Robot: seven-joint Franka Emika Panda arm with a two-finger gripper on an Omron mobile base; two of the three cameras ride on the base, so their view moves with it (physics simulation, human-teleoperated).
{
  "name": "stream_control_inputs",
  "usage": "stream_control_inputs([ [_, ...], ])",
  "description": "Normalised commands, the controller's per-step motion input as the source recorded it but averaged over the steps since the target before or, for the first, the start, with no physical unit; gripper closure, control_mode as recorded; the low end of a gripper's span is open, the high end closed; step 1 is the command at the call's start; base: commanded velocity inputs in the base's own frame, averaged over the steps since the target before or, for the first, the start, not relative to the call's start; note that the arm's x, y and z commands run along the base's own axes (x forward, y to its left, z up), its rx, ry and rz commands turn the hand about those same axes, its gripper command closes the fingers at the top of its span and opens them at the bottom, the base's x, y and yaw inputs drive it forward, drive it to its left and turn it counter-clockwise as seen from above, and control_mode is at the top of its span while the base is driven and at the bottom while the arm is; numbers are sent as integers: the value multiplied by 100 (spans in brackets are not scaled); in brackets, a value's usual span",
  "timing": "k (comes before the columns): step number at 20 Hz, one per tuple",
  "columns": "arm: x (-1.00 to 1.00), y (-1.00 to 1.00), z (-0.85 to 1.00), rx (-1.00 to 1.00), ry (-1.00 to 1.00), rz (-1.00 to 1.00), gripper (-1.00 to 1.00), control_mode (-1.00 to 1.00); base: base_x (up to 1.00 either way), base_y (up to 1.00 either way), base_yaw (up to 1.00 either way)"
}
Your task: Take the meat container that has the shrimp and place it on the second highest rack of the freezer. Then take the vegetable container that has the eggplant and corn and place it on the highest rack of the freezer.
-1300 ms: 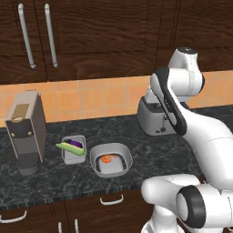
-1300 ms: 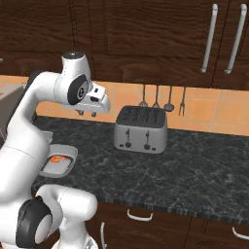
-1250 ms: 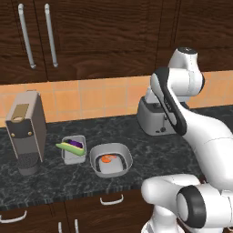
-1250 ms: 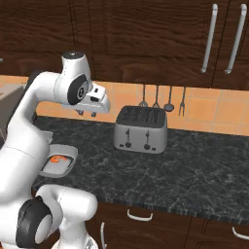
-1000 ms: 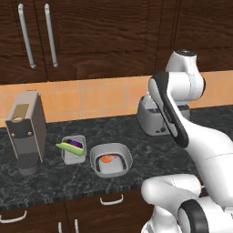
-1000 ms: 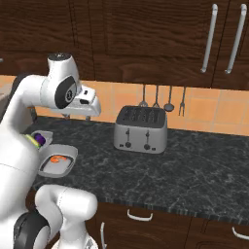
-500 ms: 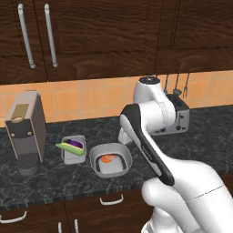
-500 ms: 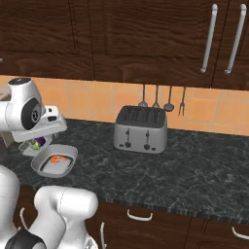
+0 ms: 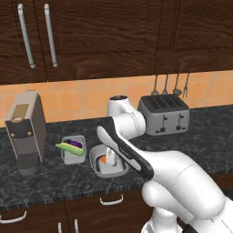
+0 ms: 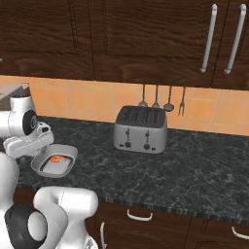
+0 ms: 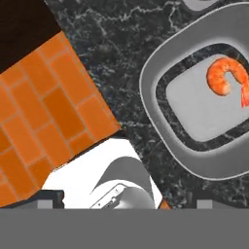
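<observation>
The shrimp container (image 9: 108, 164) sits on the dark counter (image 9: 50, 178) near its front edge, a shallow grey rounded rectangular tray with a raised rim. One orange shrimp (image 11: 226, 78) lies inside it, toward one end of the tray floor. In the right base view the same shrimp container (image 10: 54, 161) lies at the left part of the counter (image 10: 185, 170), beside the robot's hand.

The vegetable container (image 9: 73, 149) stands just beside the shrimp container, on the side toward the coffee machine (image 9: 26, 131). A purple eggplant lies in it and a green corn lies across its top, sticking out over the rim.

The gripper (image 9: 111, 155) hangs near the shrimp container. Its fingers (image 11: 50, 198) are set wide apart and hold nothing; in the hand view they stand at the two bottom corners, clear of the tray rim.

A silver toaster (image 9: 163, 113) stands at the back of the counter, well apart from both containers. Utensils (image 10: 161, 98) hang on the orange tiled wall (image 10: 87, 103) above it. Dark wood cabinets (image 9: 91, 36) with metal handles run along the top.
</observation>
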Motion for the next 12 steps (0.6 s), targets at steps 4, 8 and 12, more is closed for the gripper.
stream_control_inputs([
  [4,65,24,-86,-15,15,21,-100,-100,0,0,0],
  [8,27,11,-74,-12,-1,16,-100,-100,0,0,0],
  [12,4,0,-54,-1,-14,8,-100,-100,0,0,0],
])
